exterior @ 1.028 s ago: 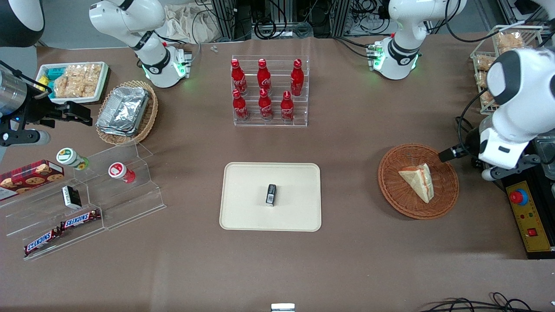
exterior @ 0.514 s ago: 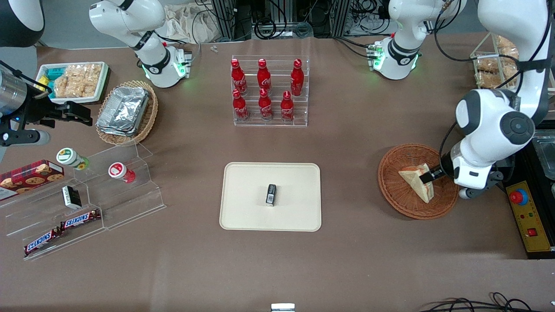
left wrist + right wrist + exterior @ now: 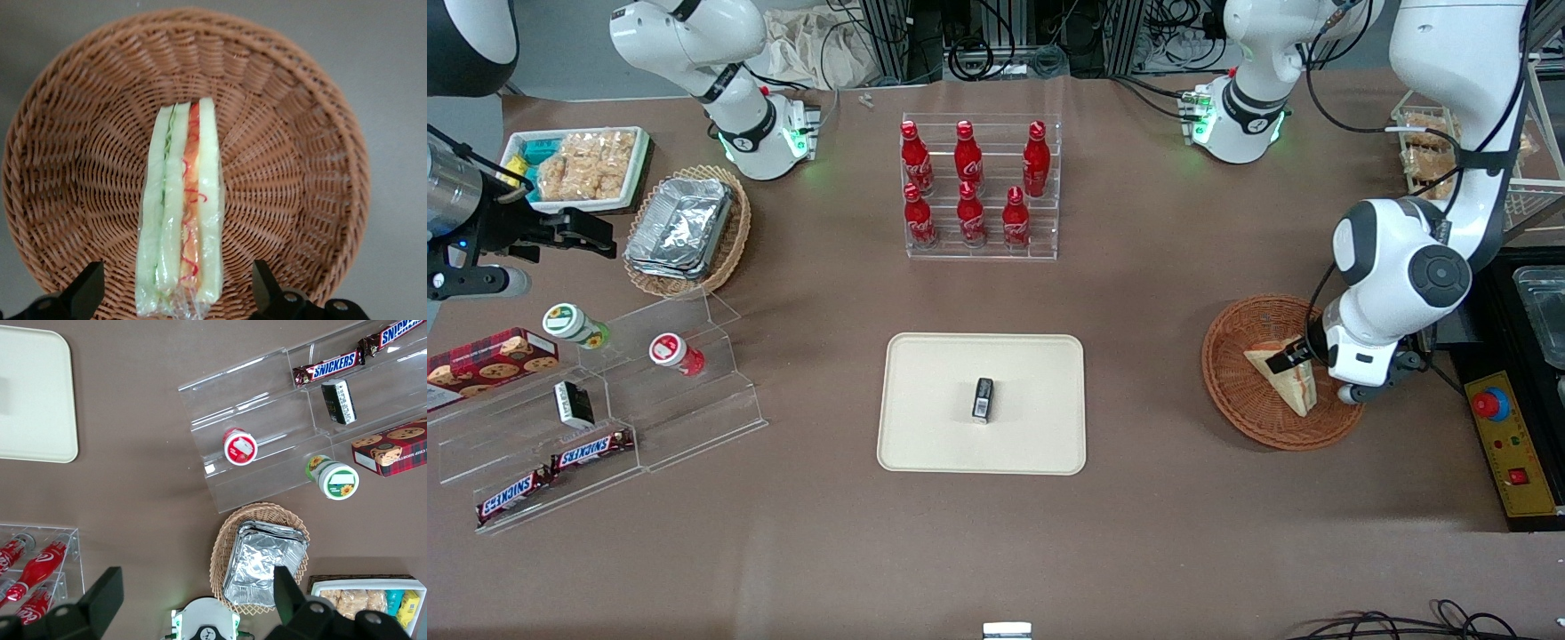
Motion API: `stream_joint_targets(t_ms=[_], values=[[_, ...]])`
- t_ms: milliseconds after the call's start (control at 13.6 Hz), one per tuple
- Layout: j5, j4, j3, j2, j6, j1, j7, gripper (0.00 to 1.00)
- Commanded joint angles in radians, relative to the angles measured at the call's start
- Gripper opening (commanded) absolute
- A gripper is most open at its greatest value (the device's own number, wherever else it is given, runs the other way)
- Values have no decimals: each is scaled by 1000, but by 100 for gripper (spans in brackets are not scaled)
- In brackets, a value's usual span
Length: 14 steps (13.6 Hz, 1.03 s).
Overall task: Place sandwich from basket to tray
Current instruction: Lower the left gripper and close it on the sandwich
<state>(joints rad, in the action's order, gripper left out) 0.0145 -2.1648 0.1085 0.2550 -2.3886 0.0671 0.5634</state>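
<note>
On the brown worktop point(image 3: 1183, 293) the cream tray point(image 3: 934, 373) waits near the middle, carrying only a small dark packet point(image 3: 983, 398). Toward the working arm's end sits the basket point(image 3: 1232, 400) with the sandwich point(image 3: 179, 213) lying in it. The gripper point(image 3: 177, 297) hovers over it, fingers point(image 3: 87, 290) spread wide, one on each side. This looks like the approach step; next it likely must descend and close on the wedge.

The basket point(image 3: 293, 167) under the gripper point(image 3: 177, 293) is rough woven wicker, reddish-brown and matt. Between the gripper's spread black matt fingers point(image 3: 87, 290), the sandwich point(image 3: 180, 213) shows soft pale bread inside glossy, crinkled clear plastic wrap. Well away from the gripper, the tray point(image 3: 934, 391) looks smooth, matt cream plastic.
</note>
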Motion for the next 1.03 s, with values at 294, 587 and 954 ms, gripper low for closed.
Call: stream_joint_targets(t_ms=[294,587,954], values=[[42,3,5,73,-52,0,56,65],[45,22,7,70,-50,-3,89,0],[45,75,7,4,78,-7,78,0]])
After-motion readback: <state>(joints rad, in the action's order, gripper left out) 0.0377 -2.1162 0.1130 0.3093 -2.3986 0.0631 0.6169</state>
